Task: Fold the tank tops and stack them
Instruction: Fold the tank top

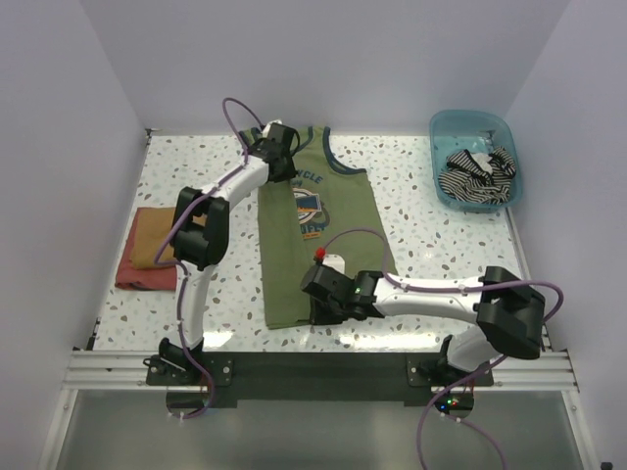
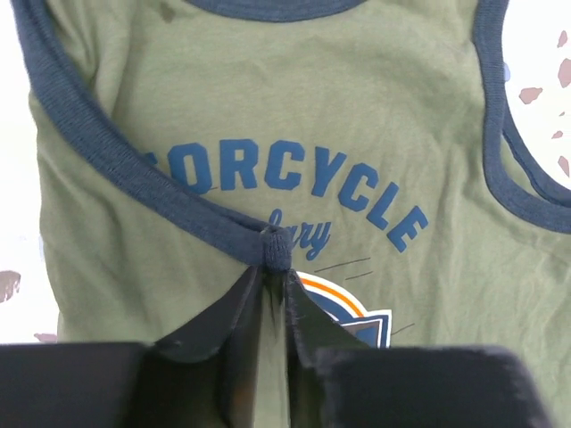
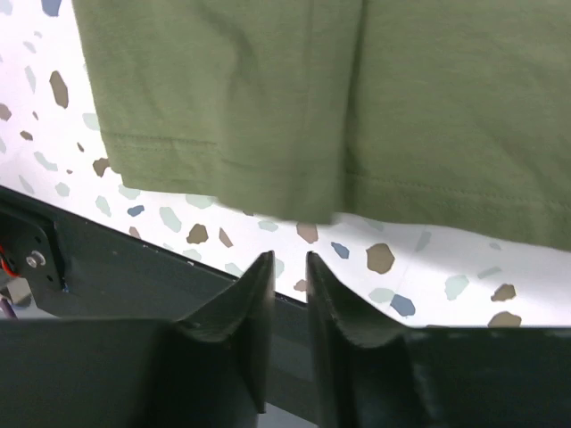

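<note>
Clearly, the olive-green tank top (image 1: 284, 264) is a light and very soft thing: it lies flat on the speckled bench (image 1: 441, 245), well to the left of the teal tub (image 1: 468, 115), with its neck about level with the tub and its hem (image 3: 268, 169) toward the near edge. We judge that it will sag and wrinkle when it is lifted at one point only, so we would take it at two places together. The ribbed navy trim (image 2: 116, 169) is thicker than the jersey and gives a firmer hold at the top. At the bottom, the stitched hem is the good place.

On the chest we can read "ORCYCLE" (image 2: 294, 178) in blue capitals, its first letters covered by a fold. Below it there is a script word ending in "ary", and then a badge (image 2: 348, 312) in orange, white and blue. We see no brand tag.

The left pincer (image 2: 277, 267) is at the armhole on the side away from the tub. Its jaws stand a little apart and a small bunch of the trim sits right at the tips, but we cannot tell whether it is really pinched. The right pincer (image 3: 287, 263) is just off the hem, slightly parted and with nothing between its jaws.

The striped tank top (image 1: 478, 174) lies crumpled inside the tub, not yet folded. A folded orange cloth (image 1: 147, 250) lies far left of the tub, beyond the olive top.
</note>
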You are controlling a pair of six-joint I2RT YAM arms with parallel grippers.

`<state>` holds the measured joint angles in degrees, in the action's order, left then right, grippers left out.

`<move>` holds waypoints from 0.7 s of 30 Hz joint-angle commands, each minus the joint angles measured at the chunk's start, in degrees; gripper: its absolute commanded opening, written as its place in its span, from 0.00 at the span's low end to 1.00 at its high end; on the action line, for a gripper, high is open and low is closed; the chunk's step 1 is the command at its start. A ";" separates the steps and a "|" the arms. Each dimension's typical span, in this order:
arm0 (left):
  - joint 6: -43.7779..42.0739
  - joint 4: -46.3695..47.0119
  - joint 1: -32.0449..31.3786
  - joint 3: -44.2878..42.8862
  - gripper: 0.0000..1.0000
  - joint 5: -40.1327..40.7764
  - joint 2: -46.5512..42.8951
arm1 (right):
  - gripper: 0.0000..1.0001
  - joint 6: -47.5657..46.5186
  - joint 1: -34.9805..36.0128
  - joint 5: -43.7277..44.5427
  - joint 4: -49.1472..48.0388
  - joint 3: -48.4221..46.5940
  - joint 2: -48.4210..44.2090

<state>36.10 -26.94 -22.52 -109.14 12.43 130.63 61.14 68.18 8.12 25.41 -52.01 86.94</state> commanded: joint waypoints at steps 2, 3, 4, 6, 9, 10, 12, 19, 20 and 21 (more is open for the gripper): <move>-2.08 4.97 -0.15 0.51 0.34 -1.27 -1.16 | 0.34 1.61 0.02 5.49 3.59 0.68 -5.53; -2.00 5.14 -0.07 0.77 0.39 -1.00 -1.69 | 0.41 1.44 0.02 7.94 4.73 0.25 -6.16; -2.08 5.49 0.11 1.12 0.45 -1.00 -2.82 | 0.42 1.00 0.02 9.01 7.17 -0.28 -6.77; -2.00 5.41 0.29 1.65 0.48 0.14 -3.88 | 0.42 -0.14 0.11 11.73 8.69 -2.30 -7.75; 0.37 4.88 1.16 3.76 0.47 1.02 -6.60 | 0.41 -3.65 0.11 11.40 7.64 -5.81 -4.60; 1.33 4.18 1.51 4.37 0.42 1.46 -6.96 | 0.40 -6.45 0.11 11.04 7.55 -8.96 -3.02; 3.18 3.83 2.57 6.74 0.36 1.46 -7.58 | 0.38 -8.49 0.20 11.30 7.81 -12.14 2.50; 4.77 6.72 5.82 15.62 0.12 -1.08 -7.23 | 0.31 -17.01 0.37 9.11 5.62 -20.41 17.64; 5.29 6.64 6.78 16.85 0.10 -1.52 -6.97 | 0.31 -17.46 0.81 8.24 5.27 -21.02 18.87; 5.47 6.55 7.31 17.29 0.08 -1.53 -6.36 | 0.31 -17.90 1.16 7.79 4.57 -21.46 21.67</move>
<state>39.83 -22.74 -17.10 -94.02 11.60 125.25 47.42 68.45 16.80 30.76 -71.33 104.57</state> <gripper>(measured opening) 0.099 0.309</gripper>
